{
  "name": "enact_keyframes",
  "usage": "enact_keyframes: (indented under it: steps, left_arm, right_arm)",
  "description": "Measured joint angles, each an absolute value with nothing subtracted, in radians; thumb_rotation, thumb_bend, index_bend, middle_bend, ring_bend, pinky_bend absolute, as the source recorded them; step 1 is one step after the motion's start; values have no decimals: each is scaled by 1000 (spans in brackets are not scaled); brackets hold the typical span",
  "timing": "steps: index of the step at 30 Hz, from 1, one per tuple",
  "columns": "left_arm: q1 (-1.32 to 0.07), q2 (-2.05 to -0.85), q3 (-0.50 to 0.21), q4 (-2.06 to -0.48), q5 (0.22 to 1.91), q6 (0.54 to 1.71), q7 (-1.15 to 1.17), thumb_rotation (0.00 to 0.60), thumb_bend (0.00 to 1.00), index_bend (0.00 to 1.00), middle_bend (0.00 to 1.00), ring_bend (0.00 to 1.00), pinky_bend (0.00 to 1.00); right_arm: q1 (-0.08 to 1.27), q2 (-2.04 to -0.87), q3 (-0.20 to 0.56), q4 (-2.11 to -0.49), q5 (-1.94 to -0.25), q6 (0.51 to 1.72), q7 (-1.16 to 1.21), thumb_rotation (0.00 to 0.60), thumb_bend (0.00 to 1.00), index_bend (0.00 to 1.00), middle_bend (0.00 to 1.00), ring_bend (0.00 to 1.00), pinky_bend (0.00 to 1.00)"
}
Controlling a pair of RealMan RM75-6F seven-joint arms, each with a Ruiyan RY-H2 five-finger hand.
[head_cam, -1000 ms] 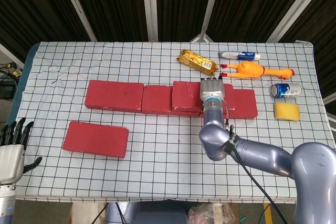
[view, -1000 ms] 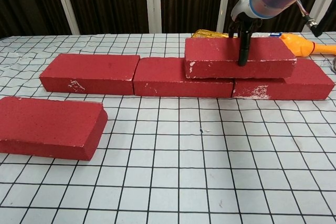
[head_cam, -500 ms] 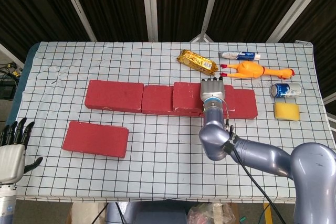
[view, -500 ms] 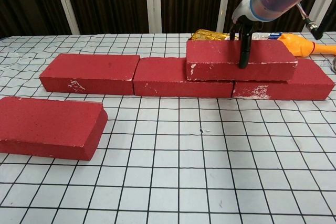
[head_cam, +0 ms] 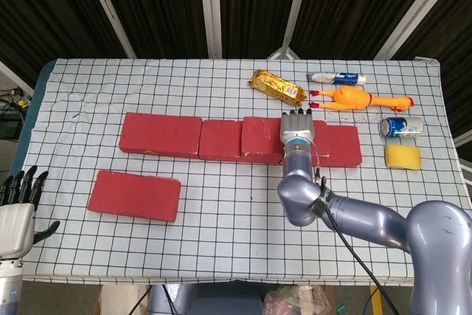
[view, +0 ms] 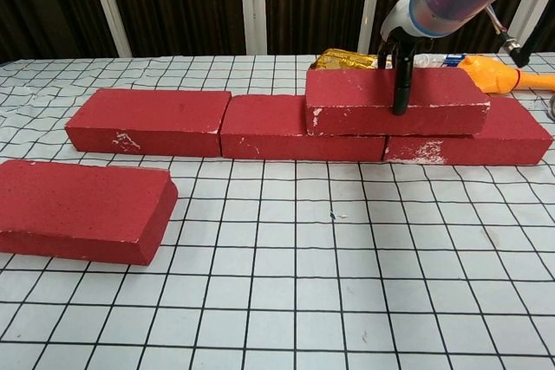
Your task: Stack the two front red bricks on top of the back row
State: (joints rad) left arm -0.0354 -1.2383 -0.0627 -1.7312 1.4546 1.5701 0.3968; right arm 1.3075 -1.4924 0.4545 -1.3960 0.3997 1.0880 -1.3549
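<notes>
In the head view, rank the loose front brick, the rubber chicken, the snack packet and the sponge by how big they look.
1. Front brick, clearly largest.
2. Rubber chicken.
3. Snack packet; close to the chicken, so the order of these two is unsure.
4. Sponge, smallest.

The top brick (view: 395,100) still sits in the same place on the back row (view: 260,126); the right hand (view: 399,45) stays with it.

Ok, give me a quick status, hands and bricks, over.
Right hand grips the stacked brick, resting across the back row. Left hand open, off the table edge. Second front brick not yet stacked. Path looks unobstructed.
</notes>
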Motion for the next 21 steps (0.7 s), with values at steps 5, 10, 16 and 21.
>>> enact_keyframes:
  steps: [5,10,16,21]
  left_arm:
    - [-36,-1239,-63,-1731,1452,1570,396,600,0,110,0,0,32]
    - [-36,-1238,-63,-1731,1452,1570,395,600,0,110,0,0,32]
    - [-36,-1238,-62,-1730,1451,1569,396,600,0,110,0,0,32]
    - [-36,-1239,-62,-1730,1451,1571,397,600,0,110,0,0,32]
  right_arm:
    - [1308,-1498,461,-1394,400,1092,-1360,600,190,276,113,25,0]
    - [1307,-1502,470,-1390,397,1100,-1357,600,190,271,104,16,0]
    - [1306,-1505,477,-1382,405,1103,-1367,600,190,270,85,1,0]
    - [1303,-1509,483,-1374,407,1100,-1376,600,189,233,39,0,0]
